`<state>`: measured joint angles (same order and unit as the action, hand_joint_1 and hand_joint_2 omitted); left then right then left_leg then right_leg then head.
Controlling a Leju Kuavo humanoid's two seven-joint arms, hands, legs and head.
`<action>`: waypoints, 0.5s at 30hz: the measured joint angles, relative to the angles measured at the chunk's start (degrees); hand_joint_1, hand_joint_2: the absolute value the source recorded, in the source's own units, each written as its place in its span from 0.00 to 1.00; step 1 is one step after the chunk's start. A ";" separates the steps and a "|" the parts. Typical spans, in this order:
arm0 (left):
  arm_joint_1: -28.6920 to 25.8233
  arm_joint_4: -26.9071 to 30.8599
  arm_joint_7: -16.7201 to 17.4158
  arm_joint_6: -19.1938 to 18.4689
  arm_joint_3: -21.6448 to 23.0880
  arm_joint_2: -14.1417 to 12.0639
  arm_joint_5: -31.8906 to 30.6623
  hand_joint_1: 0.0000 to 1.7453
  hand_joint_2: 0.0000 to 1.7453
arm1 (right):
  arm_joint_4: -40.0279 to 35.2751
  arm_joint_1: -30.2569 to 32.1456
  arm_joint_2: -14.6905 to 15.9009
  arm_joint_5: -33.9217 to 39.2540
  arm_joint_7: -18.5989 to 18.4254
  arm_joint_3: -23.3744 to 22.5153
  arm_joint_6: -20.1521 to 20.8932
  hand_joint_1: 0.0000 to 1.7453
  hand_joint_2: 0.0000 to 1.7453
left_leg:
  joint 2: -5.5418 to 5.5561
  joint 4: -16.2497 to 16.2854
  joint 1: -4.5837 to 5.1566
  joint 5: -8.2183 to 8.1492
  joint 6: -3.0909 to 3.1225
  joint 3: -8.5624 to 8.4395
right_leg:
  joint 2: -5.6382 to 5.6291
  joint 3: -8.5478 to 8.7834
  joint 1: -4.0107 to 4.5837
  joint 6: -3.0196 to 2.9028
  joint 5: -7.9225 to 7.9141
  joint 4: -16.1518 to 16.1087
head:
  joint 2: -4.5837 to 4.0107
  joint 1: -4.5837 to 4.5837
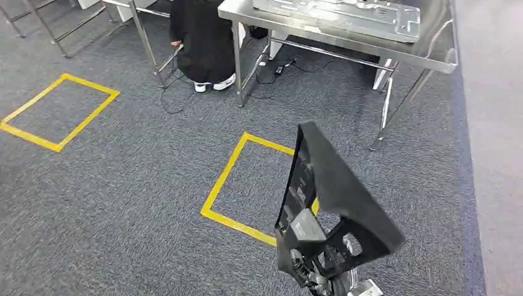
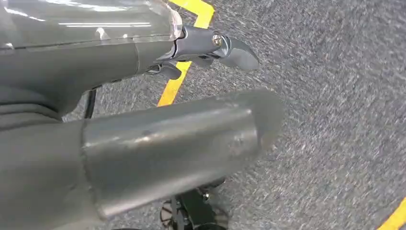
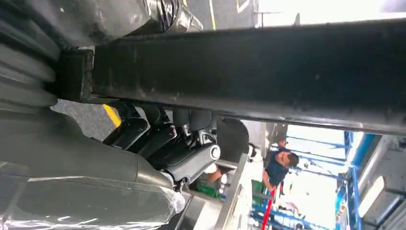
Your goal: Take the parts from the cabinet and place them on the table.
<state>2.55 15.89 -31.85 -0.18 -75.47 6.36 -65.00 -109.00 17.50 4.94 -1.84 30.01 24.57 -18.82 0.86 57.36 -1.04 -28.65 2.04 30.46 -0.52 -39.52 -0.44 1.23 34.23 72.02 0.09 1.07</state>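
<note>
Here the right hand (image 3: 167, 143) grips a black plastic part (image 1: 330, 191), its dark fingers (image 3: 143, 134) curled around the part's edge in the right wrist view; in the head view the part stands tilted above the grey carpet (image 1: 123, 197), over a corner of the nearer yellow tape square (image 1: 237, 185). The left hand (image 2: 143, 134) hangs over the carpet holding nothing, its thick grey thumb (image 2: 191, 139) stretched out and a darker finger (image 2: 215, 48) extended apart from it. Ahead stands a steel table (image 1: 345, 34) carrying a flat metal panel (image 1: 345, 15). A person in dark clothes and white shoes (image 1: 206, 43) crouches beside the table's leg. A second yellow tape square (image 1: 58, 111) lies farther left.
</note>
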 joint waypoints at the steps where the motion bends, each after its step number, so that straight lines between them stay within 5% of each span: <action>1: -0.19 0.00 0.00 -0.17 -0.02 0.00 -0.04 0.00 0.00 | 0.07 0.04 0.00 -0.07 -0.11 0.00 -0.04 1.00 1.00 | -0.54 0.03 0.02 -0.15 -0.04 -0.05 | 0.21 -2.07 -0.15 0.18 1.04 3.86 | 0.00 0.00; 3: -0.36 0.00 0.00 -0.26 -0.02 0.00 -0.24 0.00 0.00 | 0.07 0.06 0.00 -0.18 -0.35 0.09 -0.04 1.00 1.00 | -1.17 0.06 0.00 -0.43 -0.24 -0.44 | 0.27 -2.12 -0.45 0.44 -1.16 3.28 | 0.00 0.00; 5: -0.21 -0.02 -0.02 -0.46 0.02 0.02 -0.37 0.00 0.00 | 0.07 0.06 0.18 -0.37 -0.46 0.13 -0.11 1.00 1.00 | -1.44 0.05 0.00 -0.94 -0.55 -1.39 | 0.52 3.51 -0.49 0.11 -7.14 -7.49 | 0.00 0.02; 6: -0.17 -0.02 -0.02 -0.50 0.02 0.07 -0.42 0.00 0.00 | 0.07 0.02 0.22 -0.50 -0.46 0.15 -0.11 1.00 1.00 | -1.60 0.03 -0.01 -1.23 -0.72 -1.79 | 0.79 5.81 -0.37 -0.27 -8.13 -12.29 | 0.00 0.00; 7: -0.12 -0.02 -0.04 -0.55 0.02 0.15 -0.44 0.00 0.00 | 0.09 -0.09 0.26 -0.55 -0.57 0.20 -0.11 1.00 1.00 | -1.70 0.02 0.32 -1.50 -1.11 -1.60 | 1.07 6.46 0.16 -0.62 -6.77 -13.00 | 0.00 0.02; 10: -0.01 -0.02 -0.04 -0.61 0.04 0.20 -0.46 0.00 0.00 | 0.07 0.03 0.37 -0.79 -0.66 0.35 -0.48 1.00 1.00 | -1.85 -0.33 0.04 -1.85 -2.11 -1.96 | 0.73 6.44 0.47 -1.48 -6.37 -12.93 | 0.00 -0.02; 12: 0.10 -0.02 -0.02 -0.50 0.04 0.17 -0.52 0.00 0.00 | 0.04 0.08 0.39 -0.96 -0.68 0.50 -0.85 1.00 1.00 | -1.68 0.30 -0.05 -2.52 -2.77 -2.48 | 0.58 7.62 -0.19 -2.14 -6.57 -14.22 | 0.02 0.02; 13: 0.11 -0.02 0.00 -0.48 0.04 0.20 -0.55 0.00 0.00 | 0.04 -0.01 0.42 -0.99 -0.68 0.66 -0.85 1.00 1.00 | -1.42 2.84 -0.01 -3.70 -2.87 -1.28 | 0.56 8.13 -0.25 -2.60 -6.31 -14.45 | 0.00 -0.02; 15: 0.00 -0.07 0.02 -0.48 0.07 0.24 -0.70 0.00 0.00 | 0.07 -0.08 0.42 -1.11 -0.70 0.85 -0.85 1.00 1.00 | -1.35 12.17 -0.06 -7.45 -3.21 4.12 | 0.60 8.77 -0.05 -3.15 -5.65 -14.45 | 0.00 -0.02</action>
<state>2.55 15.82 -31.82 -0.66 -75.41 6.60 -65.70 -108.93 17.43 5.35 -2.95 29.31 25.42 -19.67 -0.49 69.53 -1.11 -36.10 -1.17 34.58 0.08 -30.75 -0.48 -1.92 28.58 57.58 0.09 1.05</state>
